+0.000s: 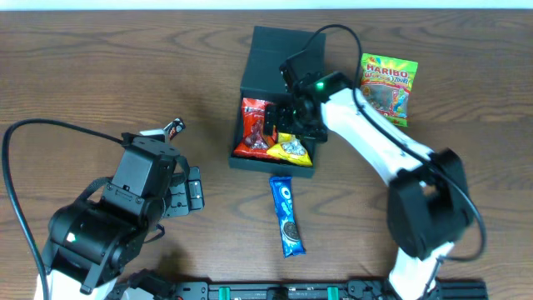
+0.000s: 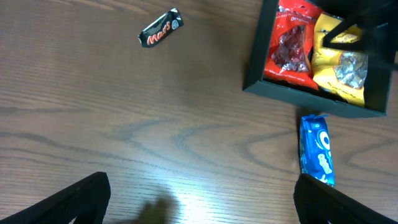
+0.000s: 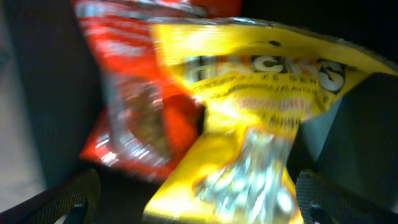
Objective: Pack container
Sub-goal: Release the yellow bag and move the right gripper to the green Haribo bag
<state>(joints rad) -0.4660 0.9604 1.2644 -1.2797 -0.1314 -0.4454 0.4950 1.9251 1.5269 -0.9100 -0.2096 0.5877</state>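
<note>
container [image 1: 268,168] mid-counter [image 1: 100,67], red packet [image 1: 252,125] and yellow packet [image 1: 293,150] side by side inside | right pincer [image 1: 290,117] released, fingers spread wide just above the yellow packet | left pincer [image 2: 199,208] released, hovering over the counter well apart from the container | blue Oreo pack [image 1: 287,215] just beside the container

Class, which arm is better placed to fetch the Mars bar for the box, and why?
Left. The left gripper, open, hovers near the Mars bar; the right gripper is farther off, over the box.
</note>
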